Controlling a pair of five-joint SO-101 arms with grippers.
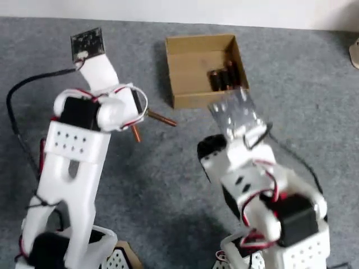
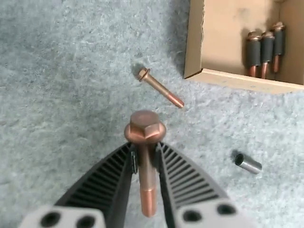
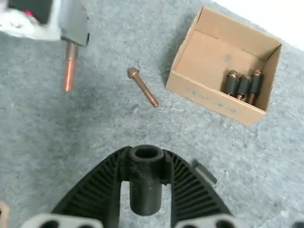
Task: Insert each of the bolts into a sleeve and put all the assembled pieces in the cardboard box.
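Note:
My left gripper [image 2: 146, 151] is shut on a copper bolt [image 2: 145, 137], held above the carpet; in the high view that bolt [image 1: 136, 133] hangs below the left arm. My right gripper [image 3: 145, 161] is shut on a black sleeve [image 3: 145, 183], its open bore toward the camera. A loose bolt [image 2: 160, 88] lies on the carpet beside the cardboard box [image 2: 237, 80], and also shows as the loose bolt [image 1: 161, 119]. A spare sleeve [image 2: 248, 163] lies on the carpet near the right gripper. Three assembled pieces [image 3: 243, 84] lie in the cardboard box [image 3: 213, 99].
The cardboard box [image 1: 188, 101] stands at the back middle of the grey carpet, with the right arm's wrist board [image 1: 235, 115] just in front of it. A black cable [image 1: 17, 106] loops at the far left. Open carpet lies between the two arms.

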